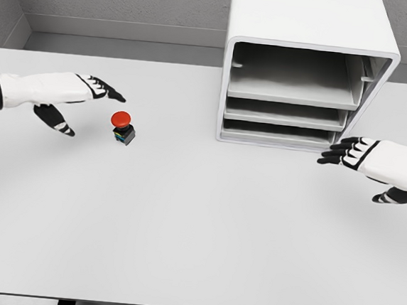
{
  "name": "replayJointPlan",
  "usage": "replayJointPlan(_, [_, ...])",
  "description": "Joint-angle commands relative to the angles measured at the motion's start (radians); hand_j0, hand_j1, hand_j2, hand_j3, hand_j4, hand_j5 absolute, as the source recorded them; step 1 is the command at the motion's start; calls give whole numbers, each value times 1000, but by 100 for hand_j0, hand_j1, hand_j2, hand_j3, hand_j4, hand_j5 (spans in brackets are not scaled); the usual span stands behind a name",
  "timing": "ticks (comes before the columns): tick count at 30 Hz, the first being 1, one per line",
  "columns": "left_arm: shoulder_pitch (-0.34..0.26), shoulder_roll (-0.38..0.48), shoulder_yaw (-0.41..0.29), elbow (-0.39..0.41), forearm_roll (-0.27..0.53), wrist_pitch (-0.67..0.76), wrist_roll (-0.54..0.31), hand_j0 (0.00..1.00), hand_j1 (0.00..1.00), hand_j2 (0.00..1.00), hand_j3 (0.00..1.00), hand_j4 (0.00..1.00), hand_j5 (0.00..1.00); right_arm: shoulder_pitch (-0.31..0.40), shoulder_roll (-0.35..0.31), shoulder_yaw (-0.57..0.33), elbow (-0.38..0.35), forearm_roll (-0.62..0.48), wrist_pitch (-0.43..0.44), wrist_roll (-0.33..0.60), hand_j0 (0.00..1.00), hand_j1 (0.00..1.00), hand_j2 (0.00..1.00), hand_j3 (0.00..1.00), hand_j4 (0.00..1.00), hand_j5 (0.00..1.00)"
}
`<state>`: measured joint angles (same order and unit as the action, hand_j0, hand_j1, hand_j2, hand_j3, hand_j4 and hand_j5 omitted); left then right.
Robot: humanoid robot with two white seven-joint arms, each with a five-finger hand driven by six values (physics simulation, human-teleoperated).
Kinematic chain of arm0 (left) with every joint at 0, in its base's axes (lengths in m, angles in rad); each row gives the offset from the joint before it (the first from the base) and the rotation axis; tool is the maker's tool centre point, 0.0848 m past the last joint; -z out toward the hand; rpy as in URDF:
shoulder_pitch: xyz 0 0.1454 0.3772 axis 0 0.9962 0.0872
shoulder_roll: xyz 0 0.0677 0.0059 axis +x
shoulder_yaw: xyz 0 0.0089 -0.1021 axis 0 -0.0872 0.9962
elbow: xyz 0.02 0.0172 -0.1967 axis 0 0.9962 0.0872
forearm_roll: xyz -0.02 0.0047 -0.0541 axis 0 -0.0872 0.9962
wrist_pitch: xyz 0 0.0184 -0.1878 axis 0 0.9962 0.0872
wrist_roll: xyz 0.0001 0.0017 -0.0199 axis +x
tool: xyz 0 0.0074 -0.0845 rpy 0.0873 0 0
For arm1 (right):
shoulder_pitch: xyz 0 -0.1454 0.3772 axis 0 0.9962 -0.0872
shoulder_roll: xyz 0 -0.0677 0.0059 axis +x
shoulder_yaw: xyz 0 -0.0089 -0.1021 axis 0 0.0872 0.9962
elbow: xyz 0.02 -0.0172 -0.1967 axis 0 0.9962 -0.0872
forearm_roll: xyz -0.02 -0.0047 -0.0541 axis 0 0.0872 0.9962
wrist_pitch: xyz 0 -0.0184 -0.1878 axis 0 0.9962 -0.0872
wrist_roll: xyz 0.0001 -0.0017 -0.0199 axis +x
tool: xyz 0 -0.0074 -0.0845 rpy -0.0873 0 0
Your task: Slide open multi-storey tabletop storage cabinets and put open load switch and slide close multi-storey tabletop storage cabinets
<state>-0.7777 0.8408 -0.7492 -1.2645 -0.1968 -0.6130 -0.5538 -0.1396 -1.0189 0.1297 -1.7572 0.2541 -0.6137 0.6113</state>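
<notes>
The left hand [66, 97] hovers over the white table [182, 229] with fingers spread and thumb dropped, holding nothing. Just beside its fingertips stands one load switch [123, 128], a red mushroom cap on a dark base, upright on the table. Farther right sits one white storage cabinet [307, 69] showing three stacked trays. The right hand [363, 156] floats near the cabinet's lower right corner, fingers loosely extended, empty.
</notes>
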Motion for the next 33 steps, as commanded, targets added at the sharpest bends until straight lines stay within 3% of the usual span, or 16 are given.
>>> replayJointPlan(1, [-2,-9,2,20,4,2,-23,100,100,100,100,100,100,0,-1,4,-1,-6,3,0,100,100,100,100,100,100])
replayJointPlan(6, [-14,-52,-2,53,-1,2,-57,100,100,100,100,100,100,-15,0,25,-1,-7,3,0,100,100,100,100,100,100])
replayJointPlan(8, [-12,-108,-2,73,-9,2,-57,100,100,100,100,100,100,-97,3,139,-1,-7,3,0,100,100,100,100,100,100])
replayJointPlan(14, [-37,-195,2,215,-42,2,-57,100,100,100,100,100,100,-150,16,171,-1,-12,3,0,100,100,100,100,100,100])
replayJointPlan(16, [-37,-207,4,217,-56,2,-57,100,100,100,100,100,100,-175,25,171,-1,-12,3,0,100,100,100,100,100,100])
replayJointPlan(19, [-37,-216,1,217,-59,2,-57,100,100,100,100,100,100,-270,54,269,-1,-16,3,0,100,100,100,100,100,100])
replayJointPlan(21, [-37,-218,1,217,-72,2,-57,99,99,99,99,99,99,-313,76,283,-1,-18,3,0,100,100,100,100,100,100])
replayJointPlan(29, [-37,-218,-2,215,-81,2,-57,83,83,83,83,83,83,-433,134,360,1,-46,3,0,100,100,100,100,100,100])
replayJointPlan(33, [-35,-216,-1,205,-79,2,-57,81,81,81,81,81,81,-463,157,373,13,-44,29,0,100,100,100,100,100,100])
